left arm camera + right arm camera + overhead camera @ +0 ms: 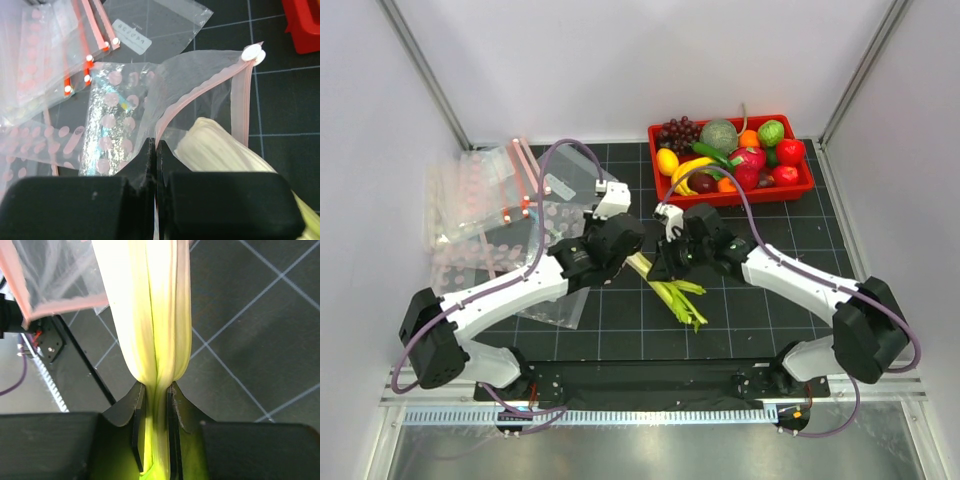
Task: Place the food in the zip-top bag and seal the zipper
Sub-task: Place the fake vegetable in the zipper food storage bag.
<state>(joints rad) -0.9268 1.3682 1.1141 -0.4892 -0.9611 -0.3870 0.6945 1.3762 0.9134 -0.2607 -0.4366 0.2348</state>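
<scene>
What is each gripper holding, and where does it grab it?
The left gripper pinches the zip-top bag at its mouth edge, by the zipper. The right gripper clamps the celery stalk partway along its stem.

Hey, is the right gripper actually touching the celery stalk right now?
Touching. The right wrist view shows the right gripper closed on the celery stalk, with the stalk pinched narrow between its jaws and no gap on either side.
</scene>
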